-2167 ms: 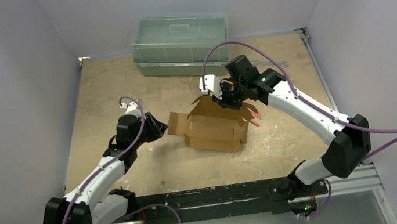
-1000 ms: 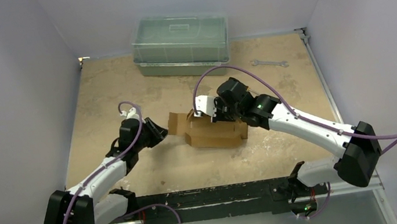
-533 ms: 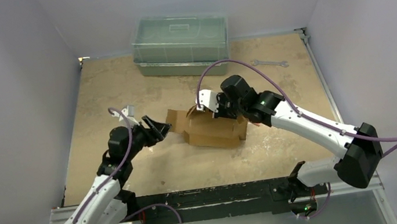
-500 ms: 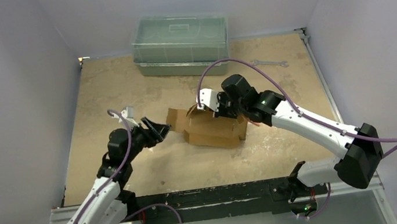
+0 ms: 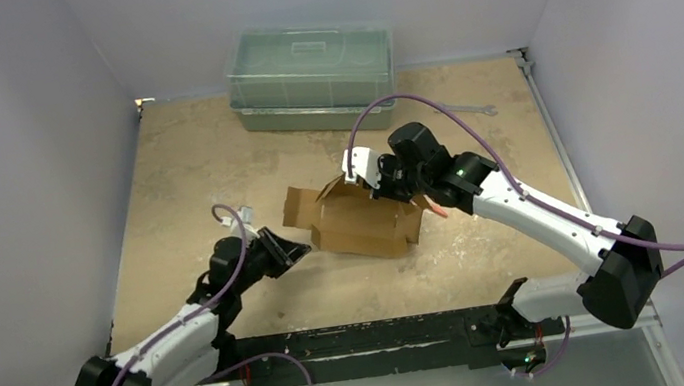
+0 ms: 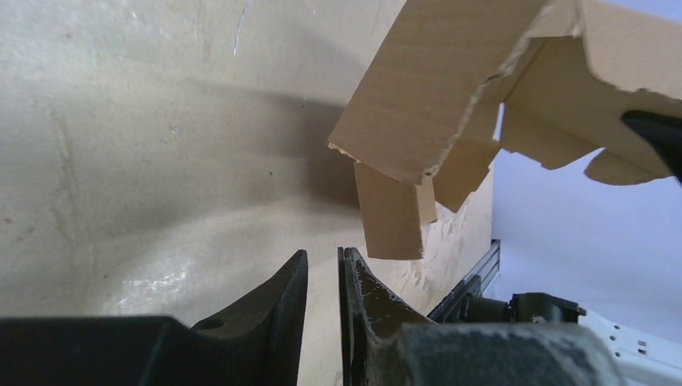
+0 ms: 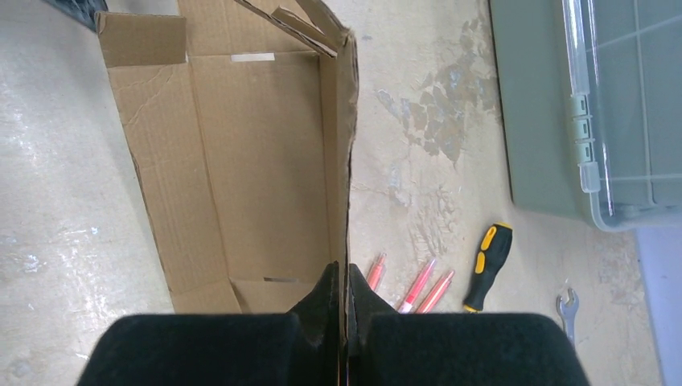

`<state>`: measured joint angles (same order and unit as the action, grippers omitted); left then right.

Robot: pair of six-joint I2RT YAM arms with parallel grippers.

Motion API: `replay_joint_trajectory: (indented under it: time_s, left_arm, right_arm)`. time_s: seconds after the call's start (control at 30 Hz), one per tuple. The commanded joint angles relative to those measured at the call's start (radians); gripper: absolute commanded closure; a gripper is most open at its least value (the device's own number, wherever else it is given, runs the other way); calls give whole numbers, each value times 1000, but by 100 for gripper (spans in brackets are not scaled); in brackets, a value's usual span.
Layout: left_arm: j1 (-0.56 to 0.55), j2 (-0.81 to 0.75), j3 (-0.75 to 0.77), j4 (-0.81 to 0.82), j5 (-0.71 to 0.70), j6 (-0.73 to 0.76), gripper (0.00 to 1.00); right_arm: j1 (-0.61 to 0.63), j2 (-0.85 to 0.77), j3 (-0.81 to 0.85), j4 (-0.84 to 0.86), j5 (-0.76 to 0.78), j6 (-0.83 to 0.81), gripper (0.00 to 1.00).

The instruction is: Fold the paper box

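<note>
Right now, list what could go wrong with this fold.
The right hand pinches only one thin wall of the brown cardboard box; pulling could tear or crease it.
The left hand is nearly closed, empty, short of the hanging flap; it may miss it.
Red pens beside the box could snag it.

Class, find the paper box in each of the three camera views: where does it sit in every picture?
Top external: paper box at centre, between the arms.
Left wrist: paper box in the upper right.
Right wrist: paper box from upper left to centre.
Shared landmark: the tan table beneath it.
</note>
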<state>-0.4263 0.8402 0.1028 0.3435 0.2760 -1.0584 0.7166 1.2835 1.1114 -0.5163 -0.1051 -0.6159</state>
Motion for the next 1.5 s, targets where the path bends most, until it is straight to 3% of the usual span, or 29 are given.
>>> replay_joint_trajectory:
  time_s: [0.0,0.2,0.5,1.0,1.47]
  left_arm:
    - [-79,167,89,156,-75,16,81]
    - [-118,303,145,205,-105,32,85]
    - [-130,79,160,-77,-233,61,82]
    - [-157,227,190,73,-118,93,83]
    - [-164,91,182,-35,-194,105,82]
  right_arm:
    - [-11,-12,44,-6,-33,14,100]
    - [-13,-16,38,-6,-27,16,100]
    - [-14,-12,26,10,-17,19,100]
    - [-16,1,19,10,-28,28,100]
    - [-23,2,5,19,-34,31,100]
